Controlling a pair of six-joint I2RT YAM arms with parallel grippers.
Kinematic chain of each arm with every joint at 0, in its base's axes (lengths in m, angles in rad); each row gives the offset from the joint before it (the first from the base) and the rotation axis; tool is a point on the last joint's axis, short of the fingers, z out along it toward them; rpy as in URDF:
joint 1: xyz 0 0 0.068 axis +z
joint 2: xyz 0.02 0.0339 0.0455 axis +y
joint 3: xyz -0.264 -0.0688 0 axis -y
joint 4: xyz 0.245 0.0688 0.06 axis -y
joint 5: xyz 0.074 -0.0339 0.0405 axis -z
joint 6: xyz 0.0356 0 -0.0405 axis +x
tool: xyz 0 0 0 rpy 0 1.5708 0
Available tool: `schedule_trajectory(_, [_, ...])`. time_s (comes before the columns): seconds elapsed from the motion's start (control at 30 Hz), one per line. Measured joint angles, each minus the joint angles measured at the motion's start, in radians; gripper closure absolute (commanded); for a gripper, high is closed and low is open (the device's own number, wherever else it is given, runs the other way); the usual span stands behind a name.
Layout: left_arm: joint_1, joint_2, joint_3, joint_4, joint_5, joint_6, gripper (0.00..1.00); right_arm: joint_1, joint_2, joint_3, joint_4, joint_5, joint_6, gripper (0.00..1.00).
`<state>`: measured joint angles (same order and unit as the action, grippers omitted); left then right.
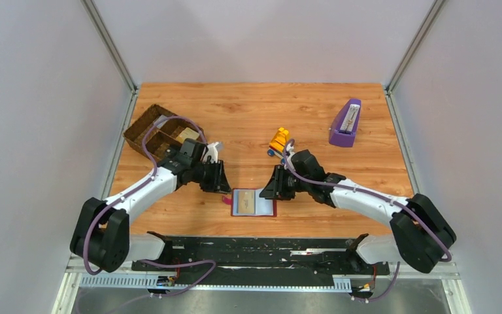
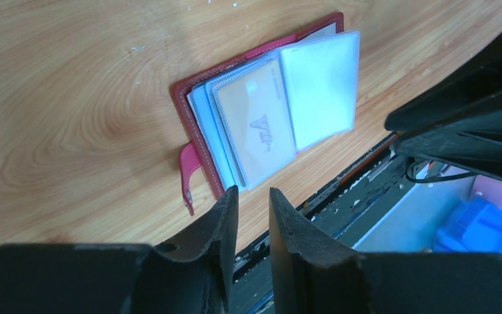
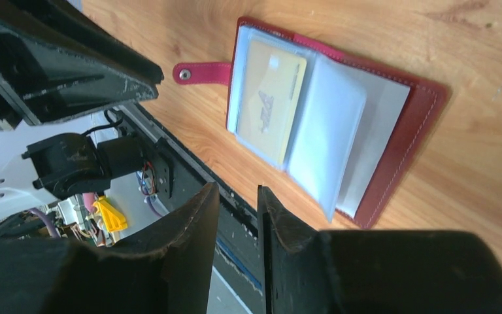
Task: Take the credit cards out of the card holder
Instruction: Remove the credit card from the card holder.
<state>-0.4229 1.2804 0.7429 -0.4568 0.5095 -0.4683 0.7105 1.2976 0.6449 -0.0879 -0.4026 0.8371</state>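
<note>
**A:** How far is this job getting on?

**B:** It's barely starting, I'd say. The card holder (image 1: pixel 254 203) is lying open and flat on the table (image 1: pixel 248 111), near the front edge between the two arms. The cards are sitting inside it, and I'm seeing none lying out on the wood.

**A:** Which cards are showing?

**B:** One tan-gold card (image 2: pixel 256 124) is showing through the top clear sleeve on the snap tab (image 3: pixel 199 72) side. Whether the sleeves under it are carrying more, I can't tell. The loose sleeve (image 2: pixel 319 88) fanning over the other half is looking empty.

**A:** And the tools?

**B:** The left tool (image 2: pixel 253 193) is hovering just beside the tab side, its fingers standing a narrow gap apart with nothing between them. The right tool (image 3: pixel 237 190) is hovering near the opposite cover, also narrowly parted and empty.

**A:** What is it going to be like to handle?

**B:** The cover is looking like thin, dark red stitched leather. The sleeves are glossy soft plastic, slippery I'm guessing, and the card is stiff and flat. Sliding it out is probably going to need one tool pinning the cover
</note>
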Motion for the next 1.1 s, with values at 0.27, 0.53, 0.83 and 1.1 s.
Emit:
schedule_trajectory(0.27, [-0.017, 0.080, -0.062, 0.140, 0.032, -0.042, 0.79, 0.003, 0.177, 0.045, 0.115, -0.019, 0.011, 0.73])
schedule_trajectory(0.53, [-0.026, 0.167, -0.112, 0.249, 0.055, -0.076, 0.85, 0.003, 0.266, 0.066, 0.157, -0.026, 0.011, 0.72])
schedule_trajectory(0.83, [-0.036, 0.240, -0.133, 0.341, 0.088, -0.095, 0.87, 0.012, 0.331, 0.062, 0.188, -0.034, 0.016, 0.66])
schedule_trajectory(1.1, [-0.038, 0.248, -0.155, 0.407, 0.121, -0.124, 0.84, 0.036, 0.338, 0.064, 0.185, -0.007, 0.013, 0.51])
